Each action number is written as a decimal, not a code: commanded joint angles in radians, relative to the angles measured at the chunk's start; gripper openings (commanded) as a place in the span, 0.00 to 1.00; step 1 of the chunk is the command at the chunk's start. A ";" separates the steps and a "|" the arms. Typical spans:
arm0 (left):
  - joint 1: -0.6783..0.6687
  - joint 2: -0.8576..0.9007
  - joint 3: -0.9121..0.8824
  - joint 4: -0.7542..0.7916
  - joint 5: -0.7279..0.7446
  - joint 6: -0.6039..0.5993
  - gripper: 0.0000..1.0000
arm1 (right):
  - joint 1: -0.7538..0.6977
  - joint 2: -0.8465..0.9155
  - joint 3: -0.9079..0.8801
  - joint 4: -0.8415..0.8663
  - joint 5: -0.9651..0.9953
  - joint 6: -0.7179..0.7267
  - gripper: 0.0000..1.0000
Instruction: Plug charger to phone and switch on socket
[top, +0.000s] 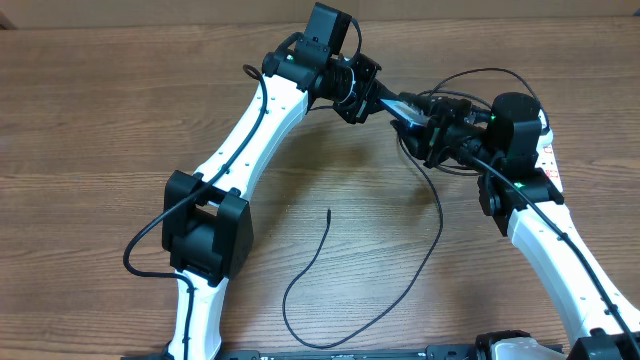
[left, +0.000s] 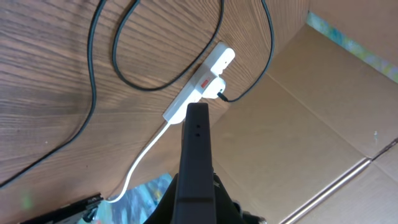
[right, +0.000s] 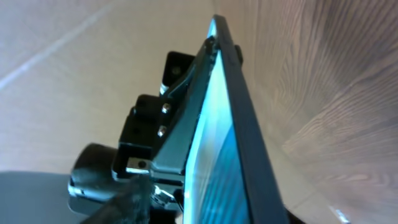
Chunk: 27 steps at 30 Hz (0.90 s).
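The phone (top: 405, 106) is held on edge in the air between the two grippers. Its blue screen shows as a strip in the right wrist view (right: 217, 162). My right gripper (top: 428, 125) is opening to let go of the phone. My left gripper (top: 377, 99) is shut on the phone. The charger (top: 437, 215) lies looped on the table, with its free tip (top: 328, 211) bare. Its black plug (left: 222, 94) sits in the white socket (left: 198, 86), which is partly hidden under my right arm (top: 549, 155).
The wooden table (top: 100, 150) carries the cable loops in front of both arms. A cardboard wall (left: 298, 143) stands behind the socket. The socket's white cord (left: 144, 158) runs toward the grippers. The left arm's black elbow (top: 205, 225) hangs over the table's left middle.
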 joint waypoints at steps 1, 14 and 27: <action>-0.011 -0.001 0.015 0.002 0.020 0.021 0.04 | 0.006 -0.007 0.019 0.007 -0.010 -0.024 0.59; 0.072 -0.001 0.015 -0.018 0.066 0.127 0.04 | 0.005 -0.007 0.019 0.014 -0.029 -0.164 0.97; 0.243 -0.001 0.015 -0.074 0.357 0.482 0.04 | 0.005 -0.007 0.019 0.014 -0.044 -0.377 1.00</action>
